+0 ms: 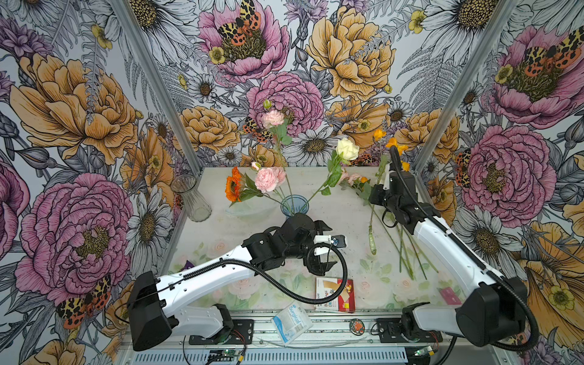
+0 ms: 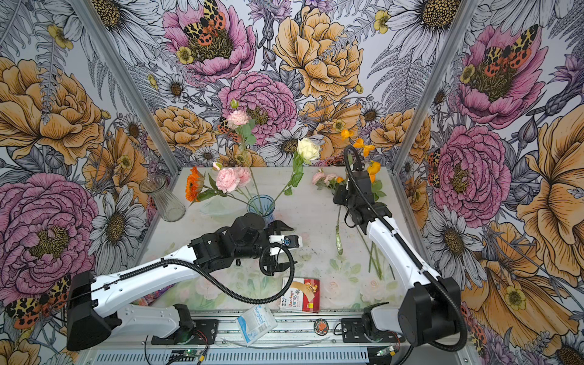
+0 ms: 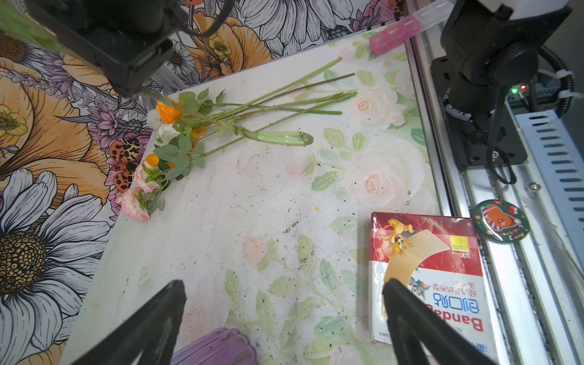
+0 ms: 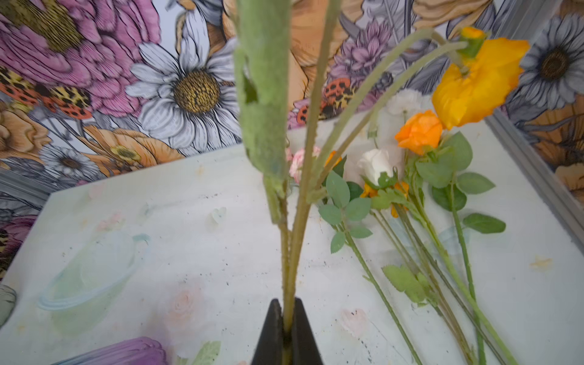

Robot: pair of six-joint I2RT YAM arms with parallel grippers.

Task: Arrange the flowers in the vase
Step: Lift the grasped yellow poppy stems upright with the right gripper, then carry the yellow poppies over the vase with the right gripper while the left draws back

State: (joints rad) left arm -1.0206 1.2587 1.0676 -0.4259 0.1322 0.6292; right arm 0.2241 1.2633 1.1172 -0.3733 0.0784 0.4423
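The right gripper (image 4: pixel 286 311) is closed tight on the thin stem of a yellow flower (image 4: pixel 480 82), just under the place where the stem forks into branches. In both top views its yellow heads stand up above the gripper, at the back right of the table (image 1: pixel 341 205). Whether the lower end of this stem is free of the table, I cannot tell.

The left gripper (image 1: pixel 328 246) hovers with its jaws wide apart, holding nothing, just in front of the blue glass vase (image 1: pixel 294 204). In this vase already stand an orange gerbera (image 1: pixel 233 187), pink carnations (image 1: pixel 268 178) and a cream rose (image 1: pixel 347 149), all leaning outward. The other flowers (image 3: pixel 183 143) lie in a bundle on the table beside the right arm.

I think the flowers are very light, with thin and rather springy stems and soft heads that are easy to crush. So the good place to hold is the bare stem, below the leaves and forks, as it is now. The head end is probably heavier, so a long stem may swing or turn in the jaws. The vase looks light, and a stem pushing on its rim could tip it.
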